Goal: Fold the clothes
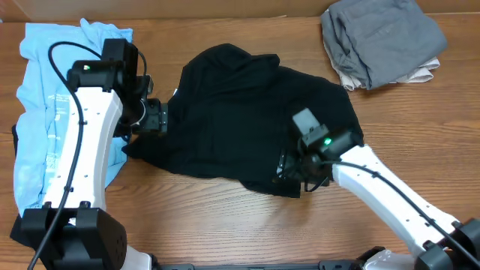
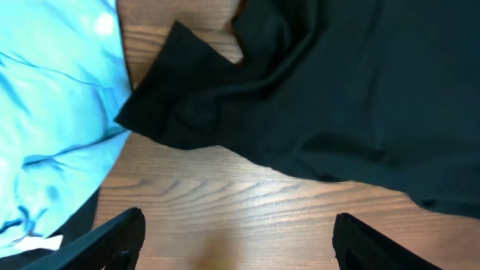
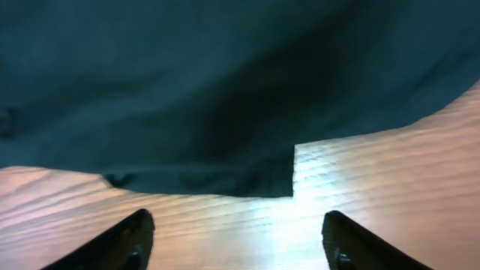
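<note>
wooden table (image 1: pixel 217 221), black t-shirt (image 1: pixel 247 112) crumpled, light blue tee (image 1: pixel 41 82), grey garment (image 1: pixel 382 37)

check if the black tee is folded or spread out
Spread out, not folded: the black tee lies rumpled and loose across the table, its edges uneven.

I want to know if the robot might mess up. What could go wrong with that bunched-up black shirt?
1. The black T-shirt lies rumpled, with layers overlapping. The open right gripper at its lower edge might pinch two layers and make a crooked fold.
2. The open left gripper is near the sleeve, which lies right beside the light blue tee. It could snag that one too.
</note>
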`<state>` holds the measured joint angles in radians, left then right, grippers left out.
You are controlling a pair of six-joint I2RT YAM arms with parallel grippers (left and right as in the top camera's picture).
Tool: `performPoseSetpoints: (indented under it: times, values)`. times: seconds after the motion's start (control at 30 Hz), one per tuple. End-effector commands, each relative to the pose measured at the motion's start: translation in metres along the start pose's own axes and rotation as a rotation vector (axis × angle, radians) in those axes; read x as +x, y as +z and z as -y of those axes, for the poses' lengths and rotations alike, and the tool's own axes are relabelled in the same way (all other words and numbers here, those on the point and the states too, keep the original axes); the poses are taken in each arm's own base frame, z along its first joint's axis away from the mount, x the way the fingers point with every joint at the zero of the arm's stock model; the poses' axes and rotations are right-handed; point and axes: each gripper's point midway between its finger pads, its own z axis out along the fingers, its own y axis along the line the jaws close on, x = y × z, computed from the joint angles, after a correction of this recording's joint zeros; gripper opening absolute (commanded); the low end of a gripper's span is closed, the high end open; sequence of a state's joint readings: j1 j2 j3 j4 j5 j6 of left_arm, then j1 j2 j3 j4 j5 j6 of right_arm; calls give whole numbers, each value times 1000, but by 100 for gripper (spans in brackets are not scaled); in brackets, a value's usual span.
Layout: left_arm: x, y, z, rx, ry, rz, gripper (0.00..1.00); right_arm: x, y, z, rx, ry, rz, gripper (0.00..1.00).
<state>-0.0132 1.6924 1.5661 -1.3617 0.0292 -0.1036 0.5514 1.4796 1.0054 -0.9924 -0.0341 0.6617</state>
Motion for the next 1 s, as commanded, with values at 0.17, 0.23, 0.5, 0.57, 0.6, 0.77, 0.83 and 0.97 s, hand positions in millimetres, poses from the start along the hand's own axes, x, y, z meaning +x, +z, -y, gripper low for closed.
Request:
performPoseSetpoints:
  times: [0.17,0.23,0.5,0.57,0.6,0.77,0.83,0.97]
  values:
    - [4,29,-4,-3,-66,3,82,21,53,11,-26,-23,-36,65]
    - [4,33,-4,-3,-66,3,82,25,60,15,-16,-21,-48,65]
    - [5,37,-4,-3,-66,0,83,39,80,22,-5,-12,-107,64]
    - [6,37,-4,-4,-66,-2,83,40,82,20,-20,-11,-112,62]
    - [6,37,-4,-4,-66,-2,83,41,82,19,-27,-9,-115,60]
    - [6,37,-4,-4,-69,-2,83,46,81,17,-35,-5,-136,49]
    - [6,37,-4,-3,-69,-2,83,50,81,16,-29,8,-145,44]
    - [7,37,-2,10,-67,-9,86,53,83,22,6,54,-146,35]
